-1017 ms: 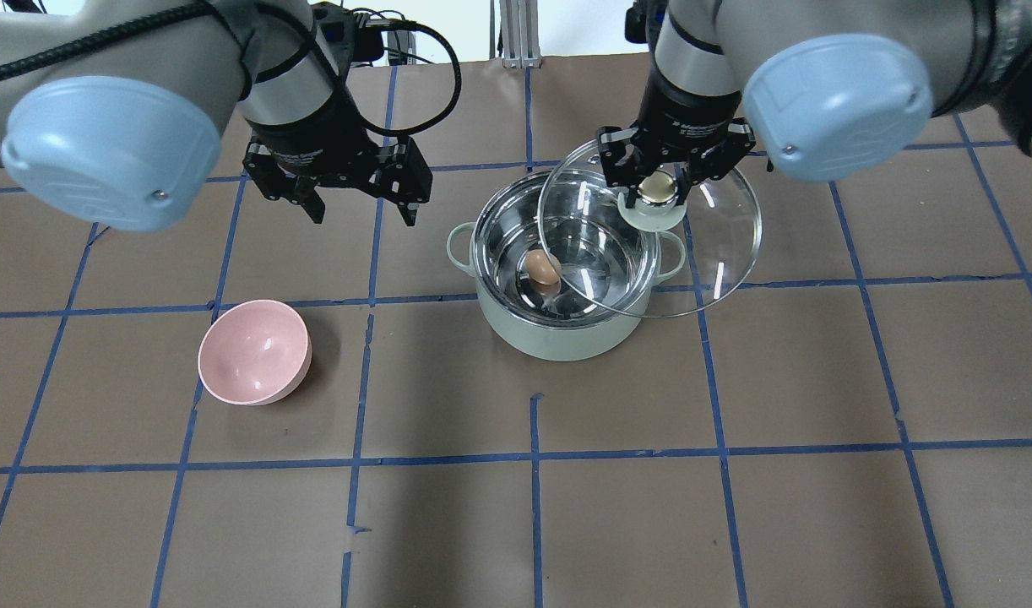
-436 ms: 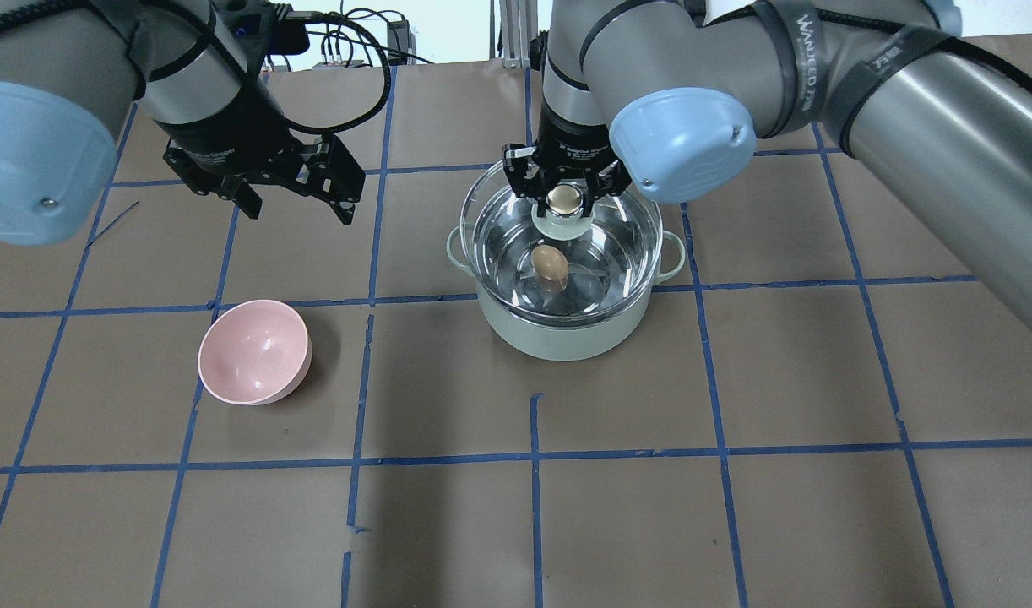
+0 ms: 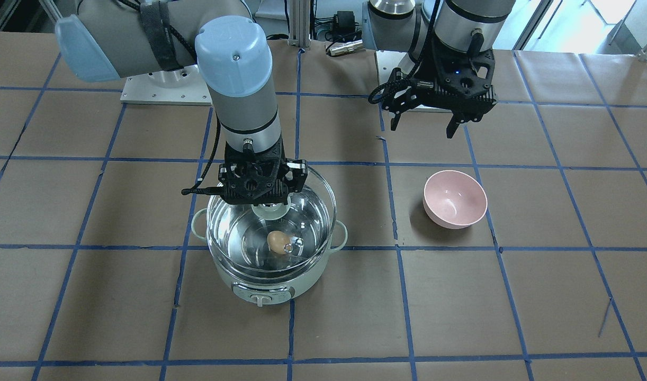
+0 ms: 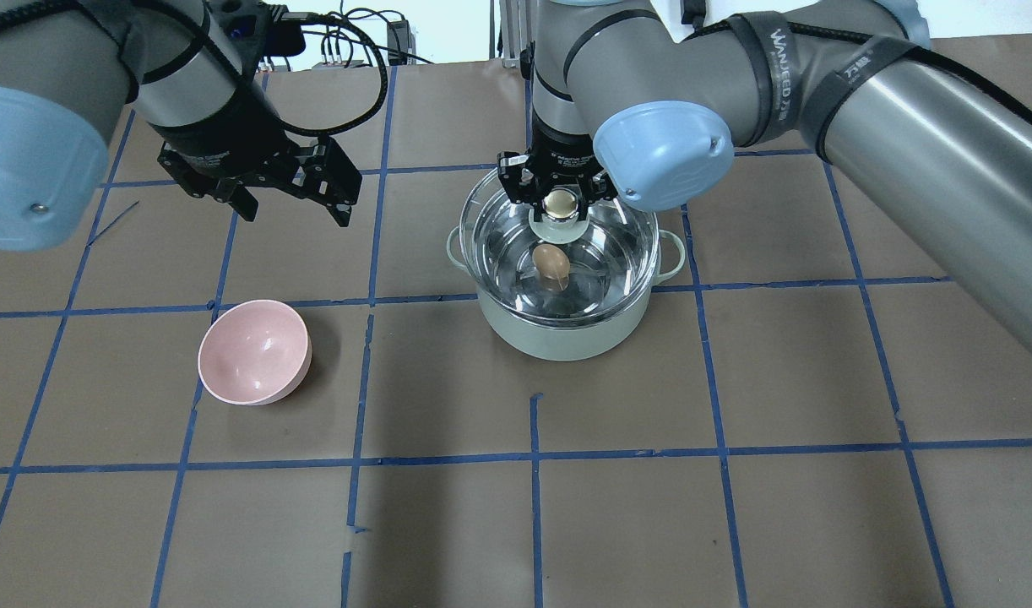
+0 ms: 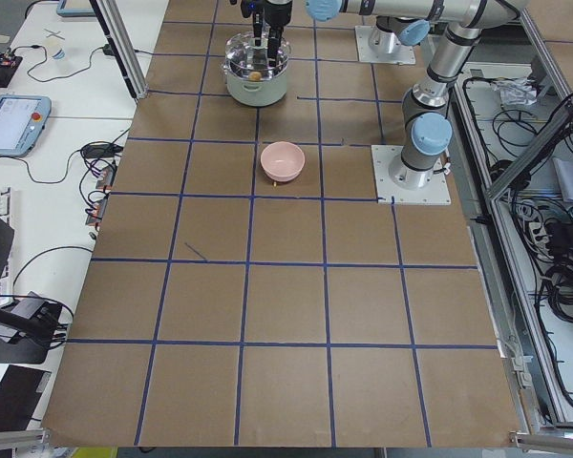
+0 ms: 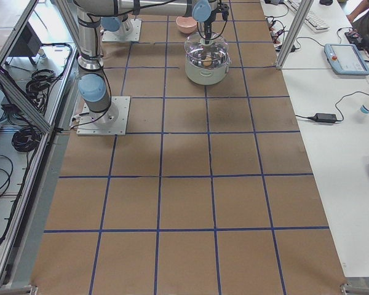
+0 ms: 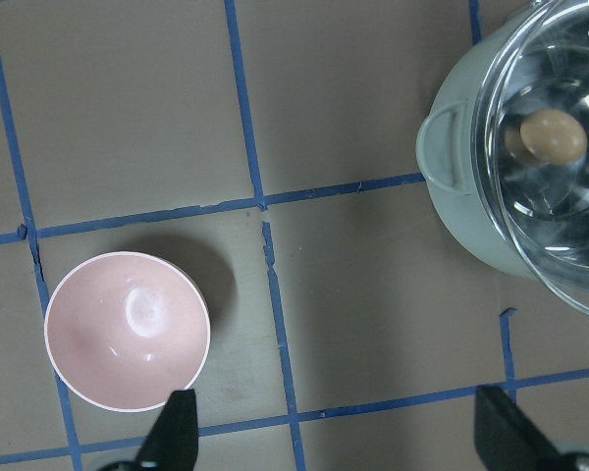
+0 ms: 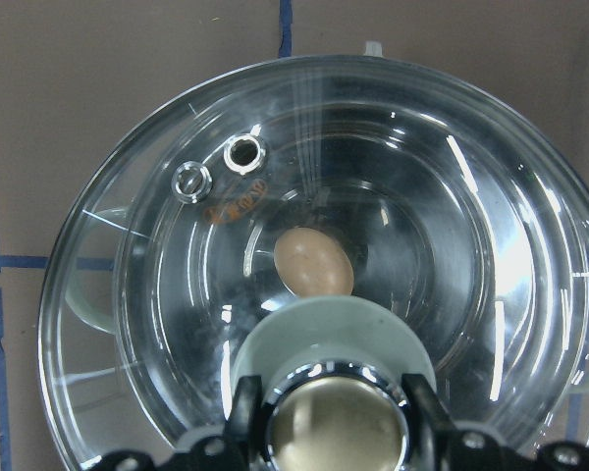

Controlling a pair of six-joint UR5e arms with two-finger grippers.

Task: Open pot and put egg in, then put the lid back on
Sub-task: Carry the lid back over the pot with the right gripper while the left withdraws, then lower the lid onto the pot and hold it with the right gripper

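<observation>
Holding lid (image 4: 605, 245) w/ right tool (image 4: 560, 201) clenched, over pot (image 4: 567, 338), egg (image 4: 553, 262) inside, left tool (image 4: 296, 213) released

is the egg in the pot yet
In. The egg lies on the pot's steel floor, seen through the glass lid.

Worktop (image 4: 735, 523), brown, gridded in blue tape (image 4: 533, 456): carries one mint-green pot (image 4: 567, 338), upright, and one pink bowl (image 4: 254, 352), well apart on the pot's robot-left side.
</observation>
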